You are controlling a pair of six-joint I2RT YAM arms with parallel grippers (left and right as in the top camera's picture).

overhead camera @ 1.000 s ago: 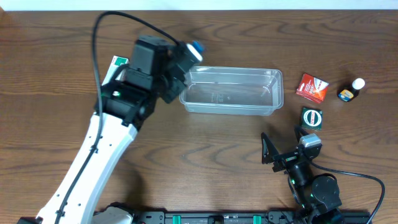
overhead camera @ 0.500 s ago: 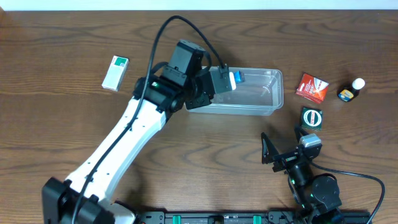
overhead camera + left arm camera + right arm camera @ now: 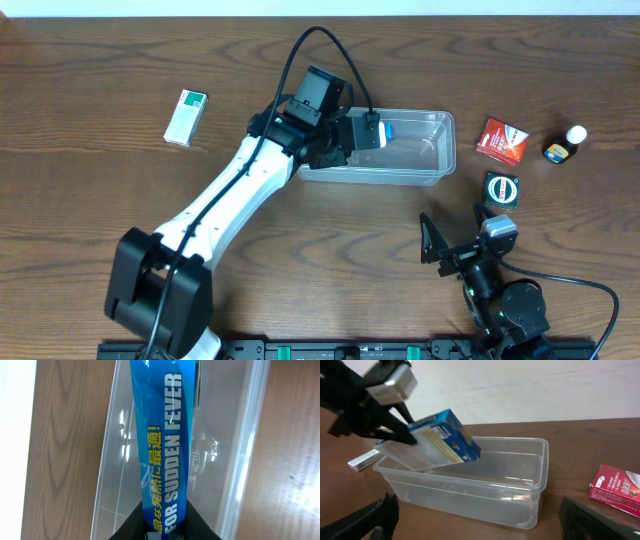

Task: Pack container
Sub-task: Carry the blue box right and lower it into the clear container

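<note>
The clear plastic container (image 3: 420,150) stands at the table's middle back; it also shows in the left wrist view (image 3: 240,460) and the right wrist view (image 3: 485,495). My left gripper (image 3: 362,132) is shut on a small blue carton (image 3: 384,129) and holds it tilted over the container's left end, above the floor. The carton reads "FOR SUDDEN FEVER" in the left wrist view (image 3: 162,445) and shows in the right wrist view (image 3: 447,437). My right gripper (image 3: 450,245) is open and empty near the front edge, its fingers wide apart at the right wrist view's lower corners (image 3: 480,527).
A white and green box (image 3: 186,117) lies at the back left. A red box (image 3: 502,139), a small dark bottle with a white cap (image 3: 565,144) and a square dark green box with a white ring on it lie right of the container. The red box shows in the right wrist view (image 3: 615,485).
My left arm has swung right with the blue carton, from the container's left outside corner to over its left end. The right arm has not moved.
</note>
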